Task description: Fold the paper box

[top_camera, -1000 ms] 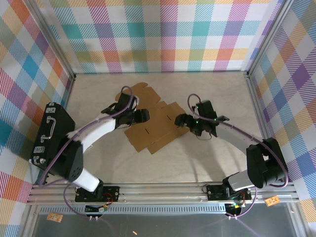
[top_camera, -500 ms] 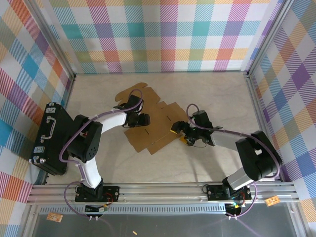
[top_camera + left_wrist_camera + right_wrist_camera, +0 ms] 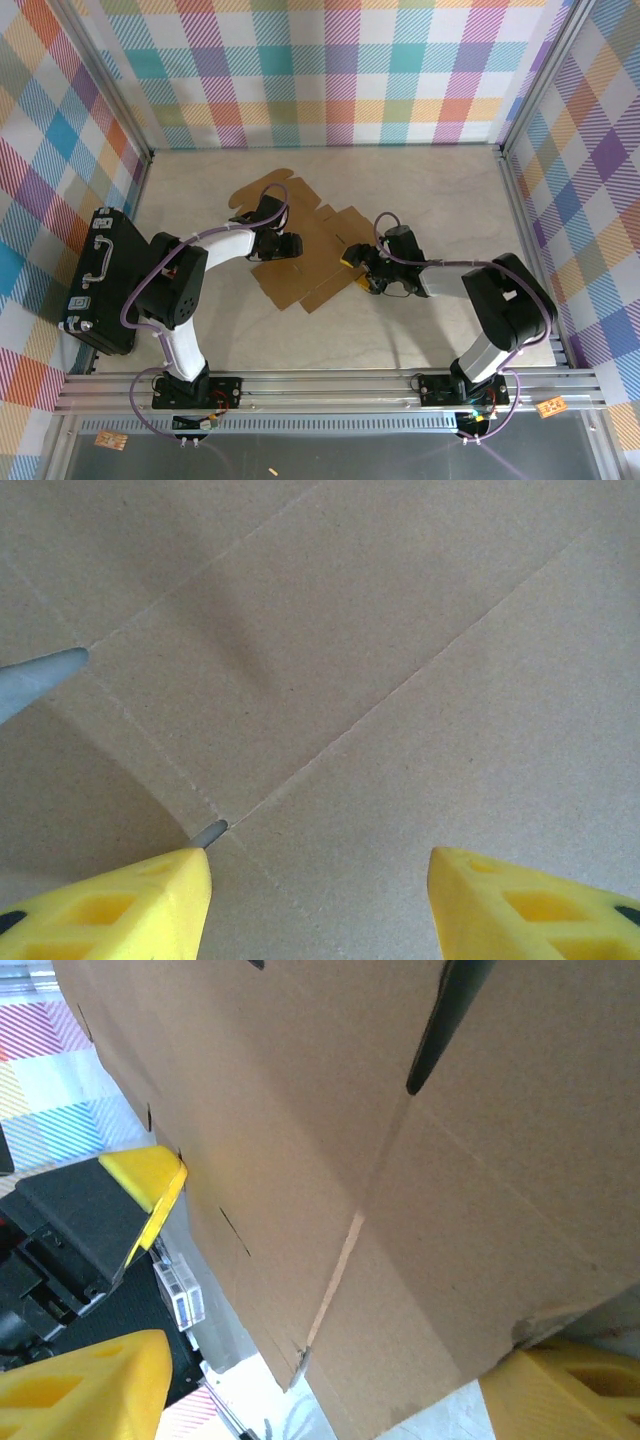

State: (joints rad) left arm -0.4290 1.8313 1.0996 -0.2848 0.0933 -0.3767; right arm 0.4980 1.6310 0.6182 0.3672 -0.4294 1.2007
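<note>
1. Shows the paper box (image 3: 310, 268), a brown die-cut cardboard sheet, lying unfolded near the middle of the pale table (image 3: 430, 195).
2. Places the left tool (image 3: 291, 243) over the sheet's left part; from the left wrist, reveals yellow fingers (image 3: 120, 900) spread wide above bare cardboard, gripping nothing.
3. Sets the right tool (image 3: 353, 263) at the sheet's right edge, fingers (image 3: 80, 1385) wide apart, cardboard between them unclamped.
4. Leaves a black hard case (image 3: 100, 280) at the table's left side, well apart from the sheet.
</note>
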